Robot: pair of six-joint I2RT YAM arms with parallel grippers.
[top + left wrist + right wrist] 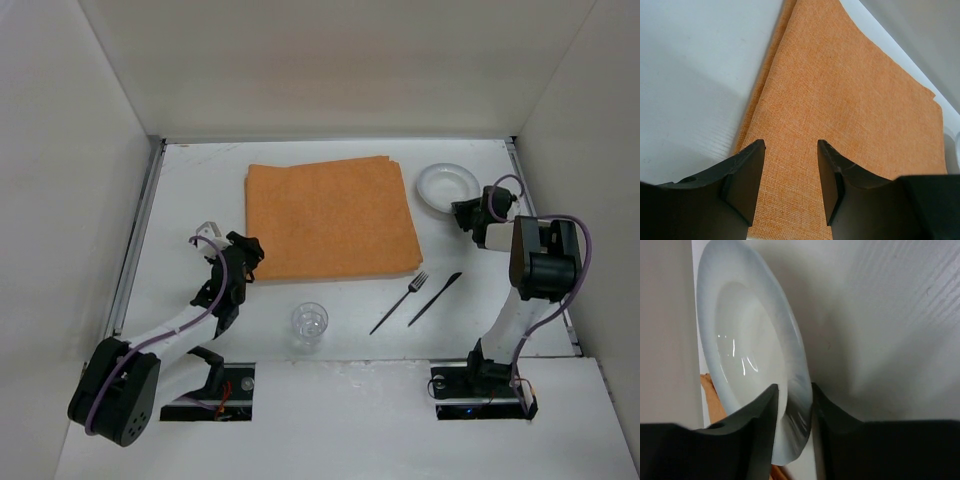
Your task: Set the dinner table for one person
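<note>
The dinner table (200,190) is a white tabletop. An orange cloth (330,218) lies flat at its middle back. A white plate (445,185) sits at the back right. My right gripper (468,212) is shut on the plate's near rim; in the right wrist view the rim (795,365) is pinched between the gripper's (794,395) two fingers. My left gripper (250,255) is open and empty over the cloth's near-left corner, with cloth (840,100) showing between the fingers of the gripper (791,150). A black fork (398,302), a black knife (434,298) and a clear glass (310,322) lie near the front.
Thin metal rails (138,230) run along the table's side edges, with white walls close on the left, back and right. The fork and knife lie side by side, slanted, right of the glass. A small white piece at the left wrist is part of my left arm.
</note>
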